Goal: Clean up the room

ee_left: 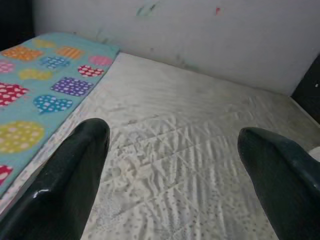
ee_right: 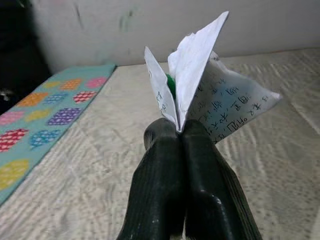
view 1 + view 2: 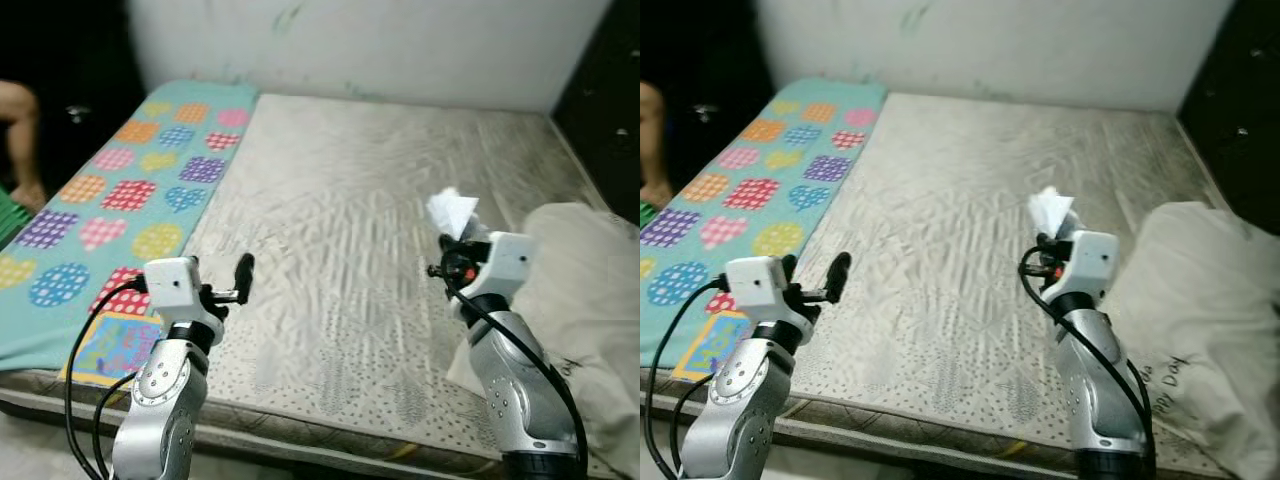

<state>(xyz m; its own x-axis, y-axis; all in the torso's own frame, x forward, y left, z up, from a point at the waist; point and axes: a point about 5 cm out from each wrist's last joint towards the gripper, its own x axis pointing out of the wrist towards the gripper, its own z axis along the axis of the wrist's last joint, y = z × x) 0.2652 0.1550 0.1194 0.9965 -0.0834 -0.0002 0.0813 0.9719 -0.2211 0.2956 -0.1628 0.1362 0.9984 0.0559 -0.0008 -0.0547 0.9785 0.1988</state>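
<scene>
While the robot stood at the foot of a bare quilted mattress (image 3: 350, 200), its right gripper (image 2: 179, 131) was pressed fully closed on a crumpled sheet of handwritten paper (image 2: 210, 95), which was pinched by its lower folds between the two black fingertips (image 2: 160, 135). From the head views, the paper (image 3: 452, 212) was held aloft at about 3 o'clock of the mattress centre, its free corners fanning upward and away from the wrist, so that its long axis ran roughly in line with the fingers toward 12 o'clock. The left gripper (image 3: 240, 280) hovered over the near left part of the mattress at about 8 o'clock, its fingers spread wide with nothing between them. A teal sheet with coloured heart patches (image 3: 120, 190) lay along the mattress's left edge, from 8 to 11 o'clock, and a white pillow lay at 4 o'clock, just beside the right arm. A person's leg (image 3: 20, 140) was visible at 10 o'clock, beyond the teal sheet. Judged from this arrangement, the paper was already secured, and the right arm was by far the nearer to it; the pillow at 4 o'clock was not a receptacle, and no bin was visible.
</scene>
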